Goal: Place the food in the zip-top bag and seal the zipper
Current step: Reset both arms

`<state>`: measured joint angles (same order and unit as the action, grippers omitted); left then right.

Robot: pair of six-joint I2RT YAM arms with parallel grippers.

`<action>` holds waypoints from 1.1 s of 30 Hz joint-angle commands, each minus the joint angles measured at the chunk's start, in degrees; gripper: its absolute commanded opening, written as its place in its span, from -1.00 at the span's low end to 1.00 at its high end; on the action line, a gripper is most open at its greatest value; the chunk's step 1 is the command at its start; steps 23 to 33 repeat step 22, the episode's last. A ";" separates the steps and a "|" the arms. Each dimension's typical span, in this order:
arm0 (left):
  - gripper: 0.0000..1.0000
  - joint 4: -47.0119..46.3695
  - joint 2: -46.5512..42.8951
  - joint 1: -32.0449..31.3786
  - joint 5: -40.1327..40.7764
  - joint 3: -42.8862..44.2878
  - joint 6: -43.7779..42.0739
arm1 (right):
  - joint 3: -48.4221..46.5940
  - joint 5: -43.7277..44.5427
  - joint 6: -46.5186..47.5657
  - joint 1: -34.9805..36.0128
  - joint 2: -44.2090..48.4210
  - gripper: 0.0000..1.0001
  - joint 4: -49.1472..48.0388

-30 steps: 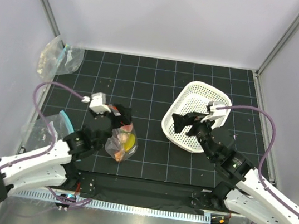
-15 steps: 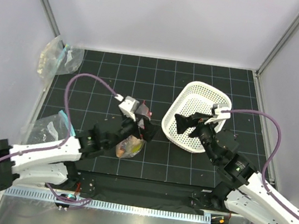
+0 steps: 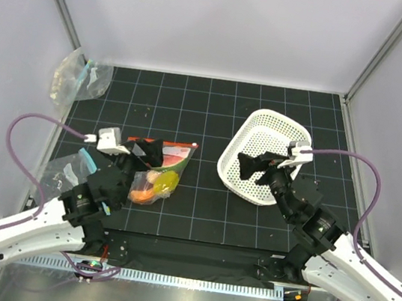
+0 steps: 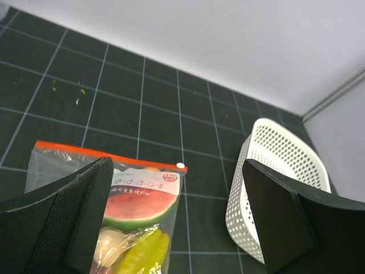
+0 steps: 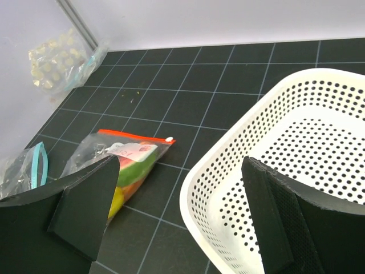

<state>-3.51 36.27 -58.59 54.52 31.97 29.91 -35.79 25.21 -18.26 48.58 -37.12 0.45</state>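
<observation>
The zip-top bag [image 3: 158,174] lies flat on the black mat, left of centre, and nothing holds it. Its red-orange zipper [image 3: 161,142] runs straight along the far edge, with a small white slider [image 4: 181,166] at the right end. Through the plastic I see the food: a yellow piece [image 4: 144,250] and an orange piece [image 3: 144,194]. My left gripper [image 3: 149,153] hovers open over the bag's left part, its jaws wide apart and empty. My right gripper [image 3: 256,165] hangs open and empty over the left part of the basket.
A white lattice basket [image 3: 263,157] stands right of centre, with nothing showing in the part I see. Two clear bags with teal trim lie at the left: one in the far corner [image 3: 80,76], one near the mat's left edge [image 3: 68,168].
The left gripper has let go of the bag and swung back to the left. The bag, bunched upright before, now lies flat with its zipper strip toward the far side. The right arm has barely moved.
</observation>
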 commanded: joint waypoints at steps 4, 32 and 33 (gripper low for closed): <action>0.99 -6.86 -9.72 0.05 -1.07 -6.39 -2.84 | 1.07 5.02 -0.99 -0.15 3.63 0.92 -3.00; 0.99 -3.52 0.10 0.14 -5.92 -2.08 -2.75 | 2.39 3.62 -1.69 -0.15 3.99 0.94 -5.63; 0.99 -3.52 0.10 0.14 -5.92 -2.08 -2.75 | 2.39 3.62 -1.69 -0.15 3.99 0.94 -5.63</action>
